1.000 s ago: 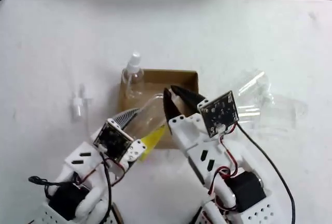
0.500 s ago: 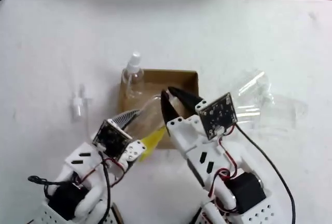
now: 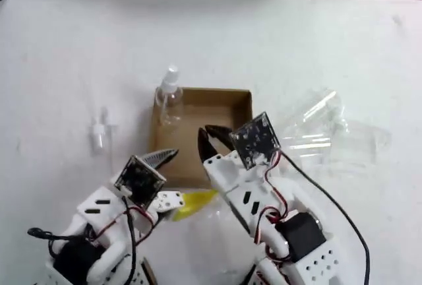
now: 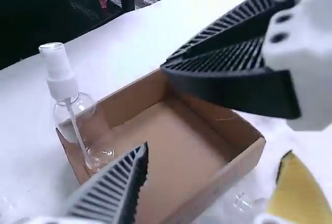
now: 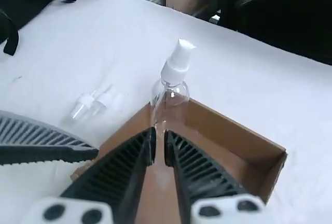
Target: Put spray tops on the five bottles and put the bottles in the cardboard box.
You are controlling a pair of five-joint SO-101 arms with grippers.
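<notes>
**Capping and boxing, early stage.** We see one bottle (image 3: 169, 99) with its spray top on. It stands upright at the far left corner of the box (image 3: 249, 110), and from the left wrist view (image 4: 72, 112) it appears to be inside the wall. We judge this the only finished unit of the five. The rest of the box floor is bare cardboard.

The uncapped bottles (image 3: 330, 133) lie in a loose heap on the table beyond the box's right wall, well apart from the finished one. They are clear and overlap, so we cannot count them. Two loose spray tops (image 3: 99, 132) lie on the table to the left of the box, also seen from the right wrist (image 5: 93, 102). A small clear object (image 4: 243, 202) sits just outside the near wall, but we cannot identify it.

The left gripper (image 4: 153, 109) hangs over the near left part of the box with its jaws spread wide and nothing between them. The right gripper (image 5: 158, 132) is over the near edge of the box, with its jaws drawn to a narrow slit and holding nothing.

By our reading, four bottles have yet to be capped and boxed.
</notes>
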